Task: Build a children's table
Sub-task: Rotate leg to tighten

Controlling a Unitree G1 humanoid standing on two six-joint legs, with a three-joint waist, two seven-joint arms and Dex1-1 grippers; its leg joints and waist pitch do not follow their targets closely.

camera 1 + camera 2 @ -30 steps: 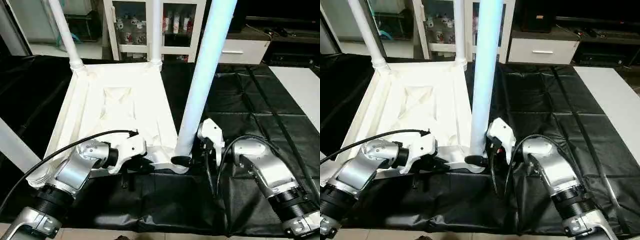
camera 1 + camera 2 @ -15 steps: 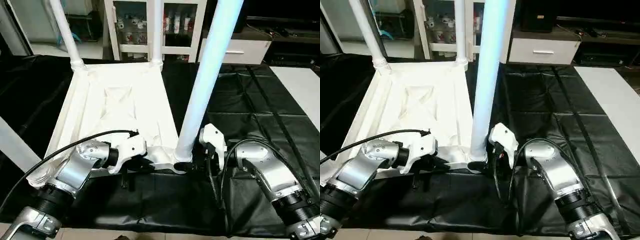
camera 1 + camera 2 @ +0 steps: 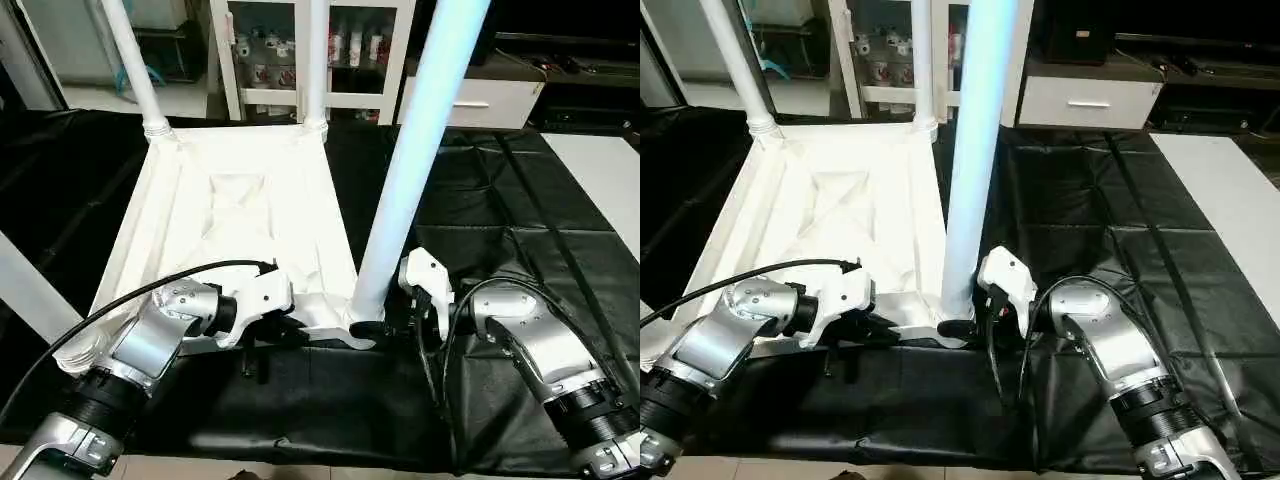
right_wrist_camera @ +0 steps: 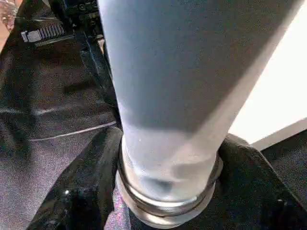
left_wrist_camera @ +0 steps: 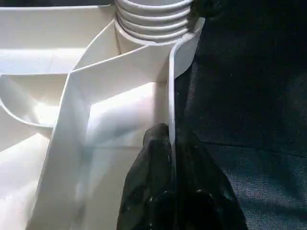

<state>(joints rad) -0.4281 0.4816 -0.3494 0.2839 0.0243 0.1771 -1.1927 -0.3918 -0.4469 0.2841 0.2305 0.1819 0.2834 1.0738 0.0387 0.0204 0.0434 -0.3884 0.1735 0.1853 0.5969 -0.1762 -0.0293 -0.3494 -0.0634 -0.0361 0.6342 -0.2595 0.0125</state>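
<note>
From the head views, the white plastic square tabletop (image 3: pixel 235 215) lies ribbed underside up on a black sheet (image 3: pixel 480 200), and four long white tube legs stand in its corner sockets with their long axes near vertical: the far-left leg (image 3: pixel 135 70), the far-right leg (image 3: pixel 314 60), the near-left leg at the left edge of the view, and the near-right leg (image 3: pixel 415 150), which tilts slightly away at its top. The left gripper (image 3: pixel 278 335) sits at the tabletop's near edge; the right gripper (image 3: pixel 380 325) sits at the base of the near-right leg. Open black sheet spreads to the right of the right gripper, up to a flat white board (image 3: pixel 600 170); behind the table stand a white glass-door cabinet (image 3: pixel 310 50) and a white drawer unit (image 3: pixel 490 100). In the left wrist view, the black fingers (image 5: pixel 153 191) are pinched nearly closed on the tabletop's thin upright rim, which runs straight ahead between the jaws to a ribbed socket collar (image 5: pixel 153 19), with black sheet on one side. In the right wrist view, the tube's threaded base (image 4: pixel 168 191) stands between widely parted fingers (image 4: pixel 86 187); whether they press it cannot be told.
</note>
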